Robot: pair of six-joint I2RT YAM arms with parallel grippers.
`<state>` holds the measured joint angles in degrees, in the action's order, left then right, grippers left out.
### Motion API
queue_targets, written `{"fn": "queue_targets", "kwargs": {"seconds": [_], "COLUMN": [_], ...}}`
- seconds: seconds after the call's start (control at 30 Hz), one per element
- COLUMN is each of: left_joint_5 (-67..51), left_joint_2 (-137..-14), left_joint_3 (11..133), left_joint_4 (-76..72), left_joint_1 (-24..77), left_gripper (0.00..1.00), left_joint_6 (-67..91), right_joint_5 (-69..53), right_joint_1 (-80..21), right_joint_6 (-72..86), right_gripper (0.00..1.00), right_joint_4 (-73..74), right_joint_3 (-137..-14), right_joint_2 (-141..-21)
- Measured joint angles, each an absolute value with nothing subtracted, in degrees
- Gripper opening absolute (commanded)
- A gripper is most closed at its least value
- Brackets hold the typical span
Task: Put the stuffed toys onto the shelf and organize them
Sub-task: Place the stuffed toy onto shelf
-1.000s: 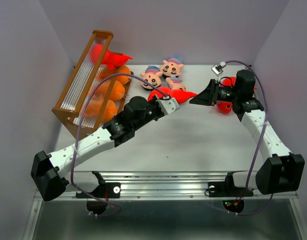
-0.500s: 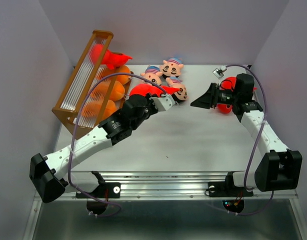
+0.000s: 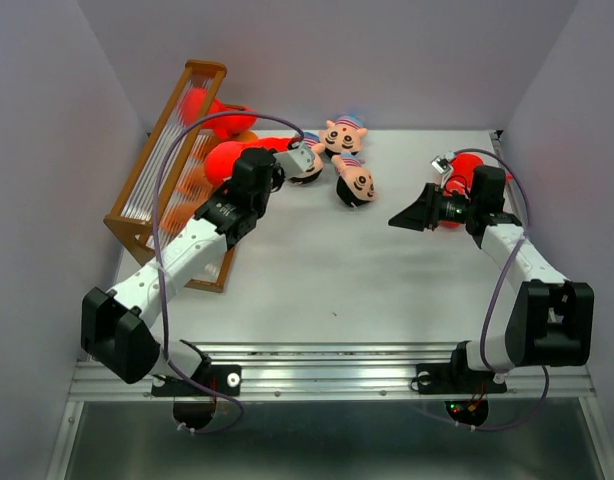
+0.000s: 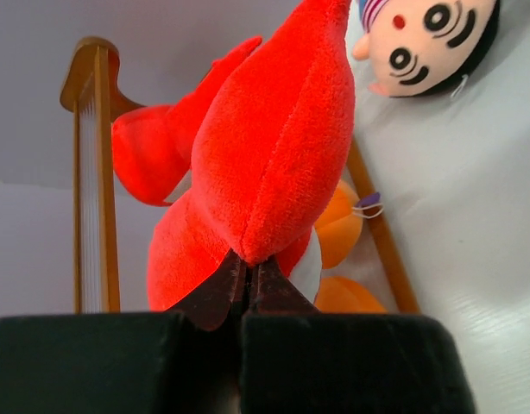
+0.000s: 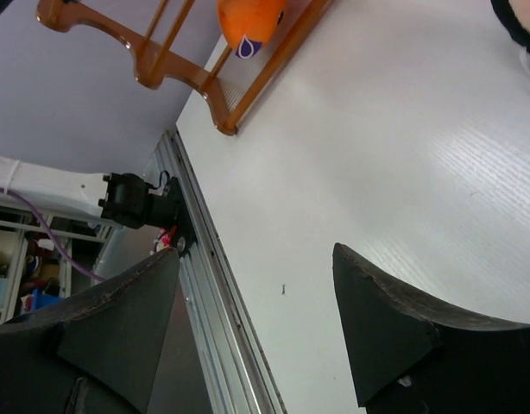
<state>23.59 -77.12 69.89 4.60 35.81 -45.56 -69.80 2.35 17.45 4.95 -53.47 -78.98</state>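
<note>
White table, w/ the shelf tilted at its far-L side: orange-brown frame, translucent slats. L arm reaches across to it; R arm bends over the R side. L gripper is clenched on the middle of a red plush, held up against the shelf front, above the orange plushes on the tiers below. A second red plush lies on the top tier. R gripper is spread wide w/ nothing btw. the fingers, over bare table, well apart from the shelf. A third red plush sits just behind the R wrist, partly hidden. Doll heads w/ striped caps lie on the table to the R of the shelf: far doll head near the back edge, near doll head just in front of it. Small tags: a purple-marked tag on an orange plush, a white loop tag on the wrist-view doll head. Print too small to read.
</note>
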Motion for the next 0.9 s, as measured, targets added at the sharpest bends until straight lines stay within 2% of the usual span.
{"fn": "queue_targets", "kwargs": {"seconds": [0.4,0.9], "left_joint_5": [25.6,23.4], "left_joint_2": [-85.2,-88.3], "left_joint_3": [72.8,72.1], "left_joint_4": [1.8,-6.1], "left_joint_1": [29.4,23.2], "left_gripper": [0.0,0.0], "left_joint_6": [-50.9,-58.8], "right_joint_5": [-76.1,-79.6], "right_joint_1": [5.3,6.5], "right_joint_6": [11.1,10.3], "right_gripper": [0.77,0.78], "right_joint_4": [5.3,5.1], "right_joint_3": [-49.6,-48.7], "right_joint_2": [-83.4,-83.4]}}
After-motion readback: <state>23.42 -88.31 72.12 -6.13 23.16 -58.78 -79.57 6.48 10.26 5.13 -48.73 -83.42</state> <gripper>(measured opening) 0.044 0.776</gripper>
